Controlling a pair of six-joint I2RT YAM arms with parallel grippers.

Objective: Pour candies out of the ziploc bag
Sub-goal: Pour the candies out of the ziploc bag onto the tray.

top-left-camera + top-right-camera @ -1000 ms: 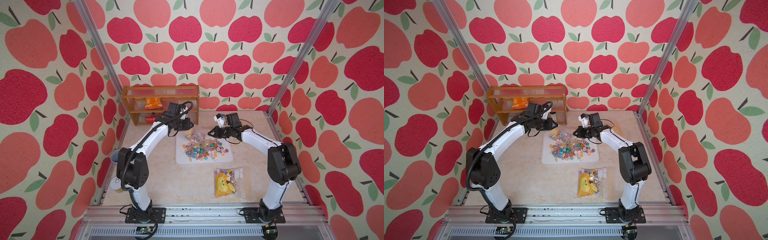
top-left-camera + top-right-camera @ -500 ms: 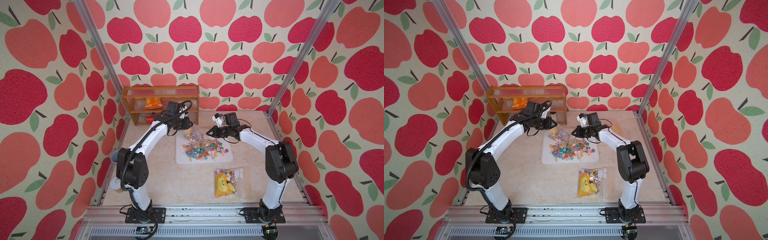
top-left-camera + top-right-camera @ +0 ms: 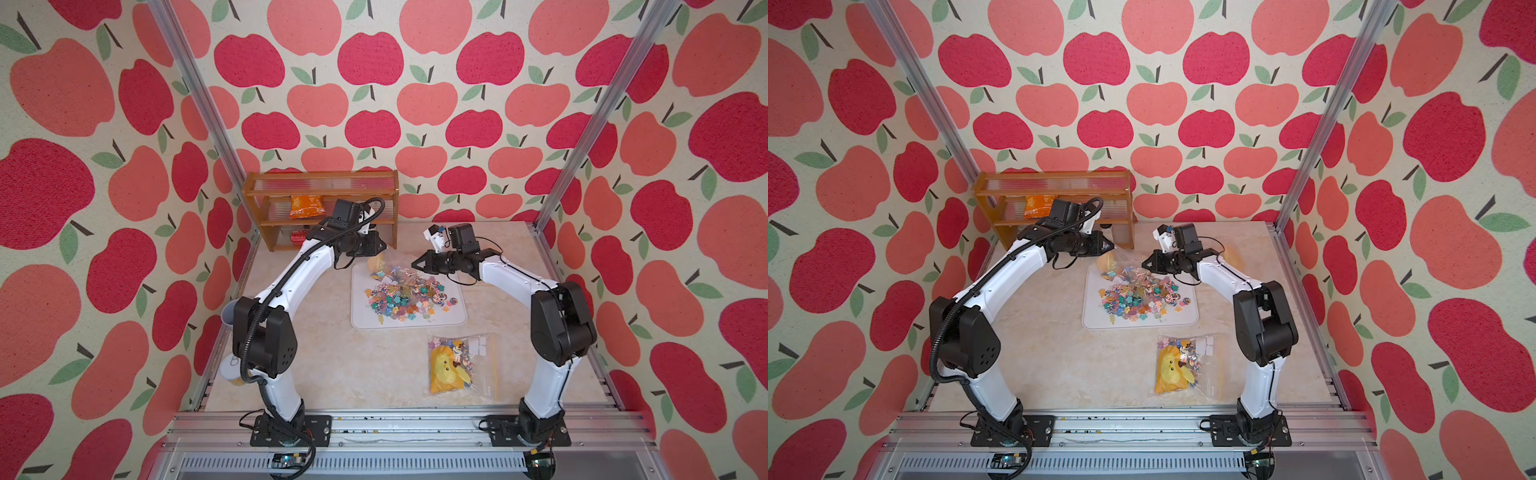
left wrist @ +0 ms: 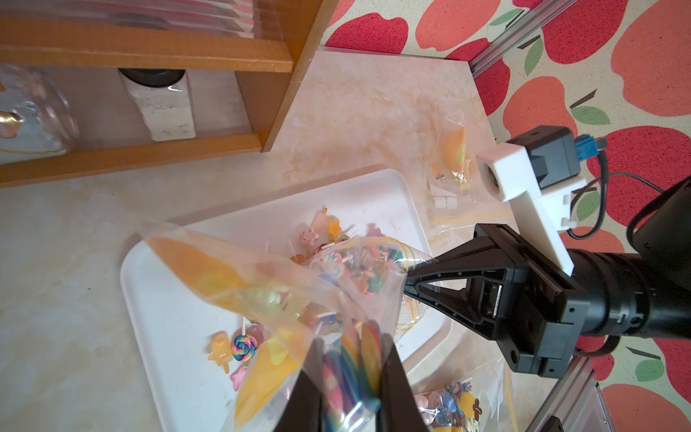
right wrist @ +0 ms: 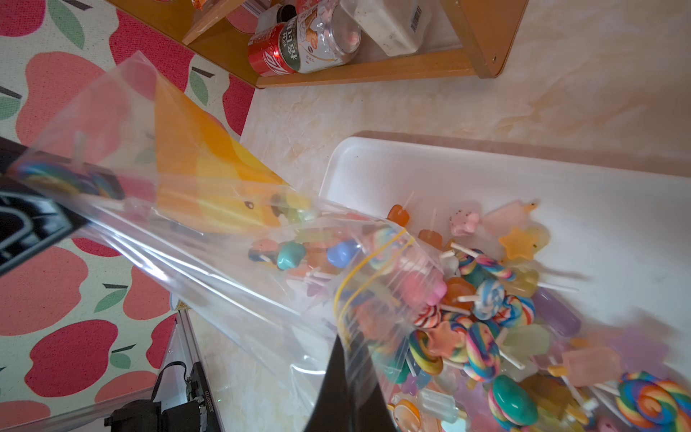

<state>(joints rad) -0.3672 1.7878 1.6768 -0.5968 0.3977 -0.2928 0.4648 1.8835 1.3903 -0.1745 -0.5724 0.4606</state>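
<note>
The candies [image 3: 405, 297] lie mostly heaped on the white tray [image 3: 455, 321] near the middle of the desk [image 3: 332, 365] — a few sit inside the ziploc bag [image 3: 388, 262] slung over the tray's far edge. The left hand [image 3: 380, 246] is clamped on the bag's raised closed end. The bag slopes down to its yellow-zipped mouth, where the right hand [image 3: 415, 264] is pinched tight on the rim. A second filled bag [image 3: 461, 365] lies near the desk's front edge.
</note>
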